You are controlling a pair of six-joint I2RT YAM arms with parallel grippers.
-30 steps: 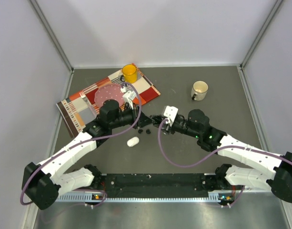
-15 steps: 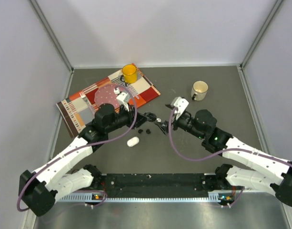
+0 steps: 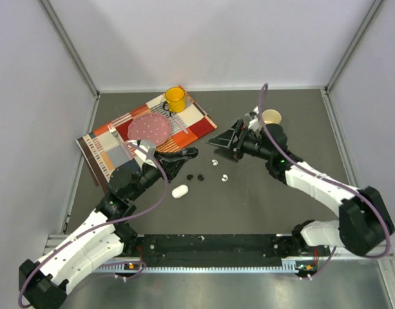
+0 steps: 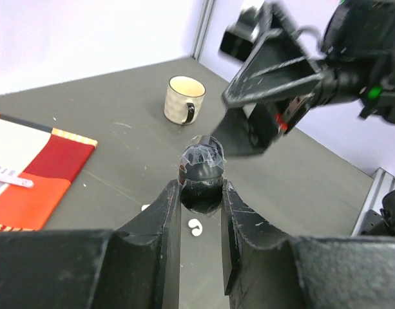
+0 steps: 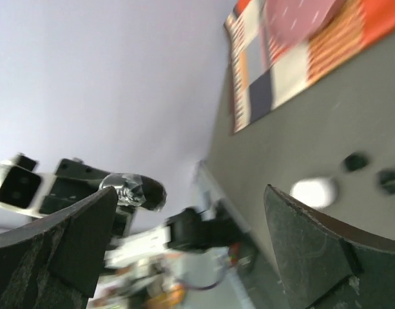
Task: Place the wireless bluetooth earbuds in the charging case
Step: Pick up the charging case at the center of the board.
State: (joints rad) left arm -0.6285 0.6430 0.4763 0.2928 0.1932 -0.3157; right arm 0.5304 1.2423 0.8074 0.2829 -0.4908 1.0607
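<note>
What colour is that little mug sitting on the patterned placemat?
The mug is yellow; the top external view shows it best.

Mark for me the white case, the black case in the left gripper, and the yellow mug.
white case [image 3: 180, 190]: top external view, middle of its shell.
black case [image 4: 202, 167]: left wrist view, its glossy rounded front.
yellow mug [image 3: 175, 99]: top external view, its open top.
</note>
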